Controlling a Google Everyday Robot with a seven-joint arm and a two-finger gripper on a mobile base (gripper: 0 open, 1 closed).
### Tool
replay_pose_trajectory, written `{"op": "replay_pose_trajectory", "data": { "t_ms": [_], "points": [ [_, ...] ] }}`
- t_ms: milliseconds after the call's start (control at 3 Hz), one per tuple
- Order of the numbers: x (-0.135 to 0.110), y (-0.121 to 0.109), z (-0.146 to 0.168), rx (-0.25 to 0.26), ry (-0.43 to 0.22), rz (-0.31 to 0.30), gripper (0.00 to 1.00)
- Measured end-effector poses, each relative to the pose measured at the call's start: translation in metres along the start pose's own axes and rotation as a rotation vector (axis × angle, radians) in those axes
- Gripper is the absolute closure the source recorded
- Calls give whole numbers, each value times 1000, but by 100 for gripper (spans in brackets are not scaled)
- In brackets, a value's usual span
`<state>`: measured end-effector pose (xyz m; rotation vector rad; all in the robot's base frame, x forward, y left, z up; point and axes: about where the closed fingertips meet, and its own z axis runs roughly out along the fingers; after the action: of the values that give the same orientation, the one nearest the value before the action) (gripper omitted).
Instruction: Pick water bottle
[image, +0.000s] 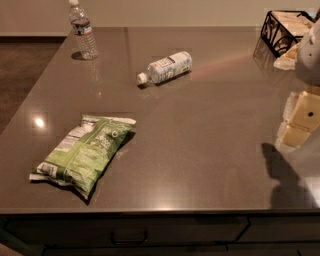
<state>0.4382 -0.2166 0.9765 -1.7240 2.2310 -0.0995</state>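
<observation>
The water bottle (82, 31) stands upright at the far left corner of the brown countertop (200, 150). It is slim, clear and ribbed, with a white cap and a narrow dark label band. My gripper (300, 120) hangs at the right edge of the view, above the counter's right side, far from the bottle. It holds nothing.
A stouter bottle with a large white label (166, 67) lies on its side at the back middle. A green chip bag (82, 152) lies front left. A black wire basket (285, 29) stands at the back right corner. Drawers run below the front edge.
</observation>
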Motion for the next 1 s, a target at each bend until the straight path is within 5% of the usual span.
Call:
{"op": "replay_pose_trajectory", "data": {
  "t_ms": [333,1000],
  "points": [
    [0,0,0,0,0,0,0],
    [-34,-49,13,49,-94,100,0]
  ]
}}
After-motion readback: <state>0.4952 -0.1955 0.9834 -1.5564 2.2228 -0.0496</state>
